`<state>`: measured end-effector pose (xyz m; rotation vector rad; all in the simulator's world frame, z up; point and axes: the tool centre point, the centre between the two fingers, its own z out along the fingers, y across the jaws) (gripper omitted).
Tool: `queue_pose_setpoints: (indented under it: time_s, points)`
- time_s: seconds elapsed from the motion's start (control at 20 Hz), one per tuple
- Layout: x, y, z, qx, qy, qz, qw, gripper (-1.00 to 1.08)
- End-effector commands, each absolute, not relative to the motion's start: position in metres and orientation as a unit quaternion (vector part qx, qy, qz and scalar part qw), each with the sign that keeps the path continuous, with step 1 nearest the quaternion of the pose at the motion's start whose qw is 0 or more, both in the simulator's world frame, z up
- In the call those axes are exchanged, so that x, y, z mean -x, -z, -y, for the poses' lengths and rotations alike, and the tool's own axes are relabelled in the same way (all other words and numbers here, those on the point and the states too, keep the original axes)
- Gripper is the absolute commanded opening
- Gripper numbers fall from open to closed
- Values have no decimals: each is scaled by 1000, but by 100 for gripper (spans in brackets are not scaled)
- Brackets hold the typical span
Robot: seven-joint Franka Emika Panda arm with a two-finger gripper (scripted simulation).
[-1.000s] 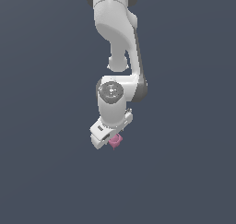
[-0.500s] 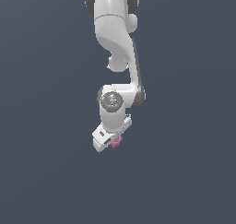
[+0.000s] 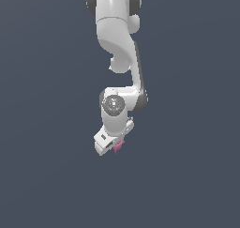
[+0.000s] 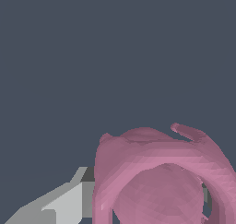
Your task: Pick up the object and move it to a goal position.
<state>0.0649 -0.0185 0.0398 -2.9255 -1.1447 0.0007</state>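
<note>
The object (image 3: 119, 146) is a small pink knobbly thing, mostly hidden behind the white gripper (image 3: 112, 146) in the exterior view. The gripper hangs from the white arm and is shut on it. In the wrist view the pink object (image 4: 156, 177) fills the near part of the picture, with a short point sticking out on one side. One grey-white finger (image 4: 60, 202) shows beside it, touching it; the other finger is hidden behind the object.
A plain dark grey-blue surface (image 3: 47, 128) lies all around. The white arm (image 3: 117, 44) comes down from the top of the exterior view.
The arm has stretched further down in the exterior view, and the gripper has sunk a little onto the pink object, which has stayed about where it was.
</note>
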Motion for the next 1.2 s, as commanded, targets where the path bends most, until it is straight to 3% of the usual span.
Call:
queue_pose_setpoints:
  time_s: [0.0, 0.6, 1.15]
  points:
    - [-65, -40, 18, 931, 0, 364, 0, -100]
    - [-58, -46, 3, 931, 0, 364, 0, -100]
    - [-18, -82, -80, 931, 0, 364, 0, -100]
